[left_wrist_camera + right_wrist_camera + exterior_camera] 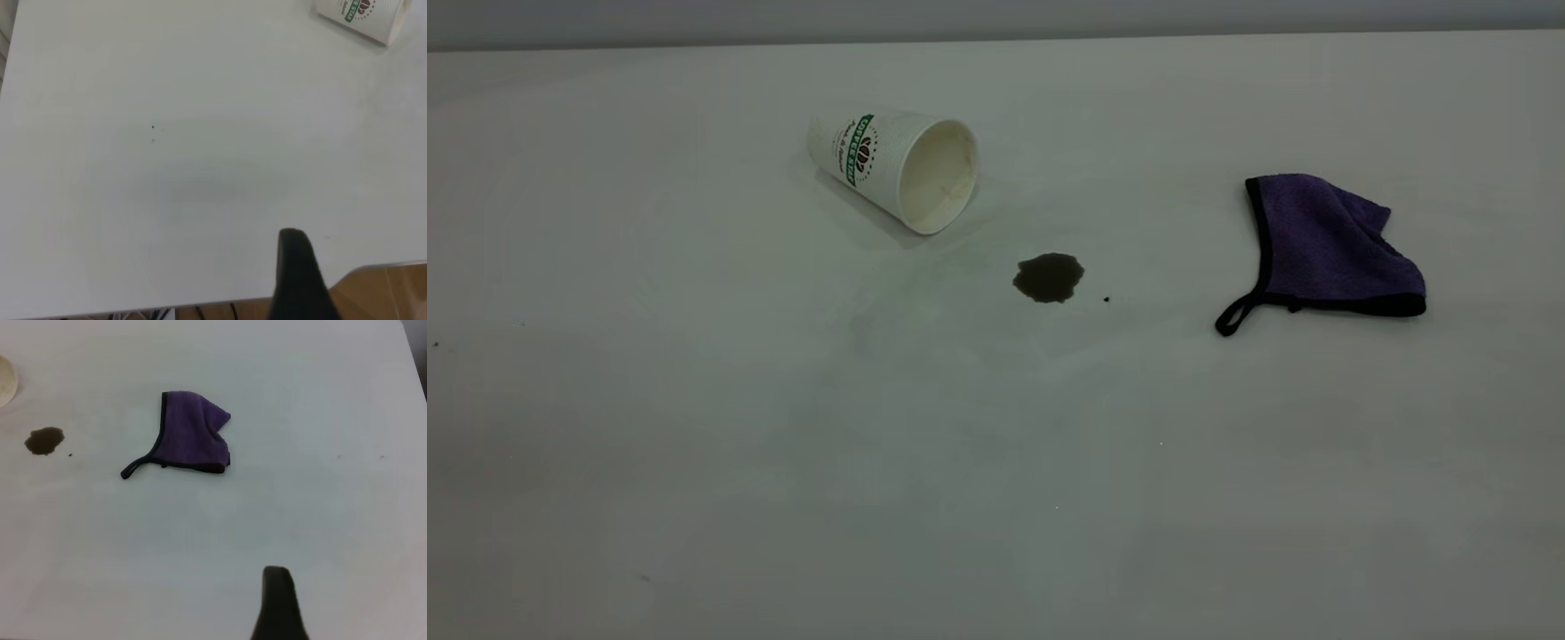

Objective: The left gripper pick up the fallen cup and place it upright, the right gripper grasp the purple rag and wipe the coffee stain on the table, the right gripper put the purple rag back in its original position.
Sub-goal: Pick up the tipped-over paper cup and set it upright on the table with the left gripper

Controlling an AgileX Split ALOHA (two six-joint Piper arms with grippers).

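Observation:
The cup [894,169] lies on its side at the back left of the table [783,444], with its cream mouth towards the coffee stain [1048,277]. The purple rag [1329,249] lies crumpled to the right, its black loop at the near left corner. Neither gripper shows in the exterior view. My left gripper [293,237] shows as one black tip, open and empty, near the table's edge and far from the cup [363,17]. My right gripper [277,573] looks the same, empty, well short of the rag [193,437]. The stain [45,441] also shows in the right wrist view.
A tiny dark speck [1106,300] lies just right of the stain. The table's edge, with brown floor beyond [387,293], shows in the left wrist view. The cup's rim [5,381] shows at the edge of the right wrist view.

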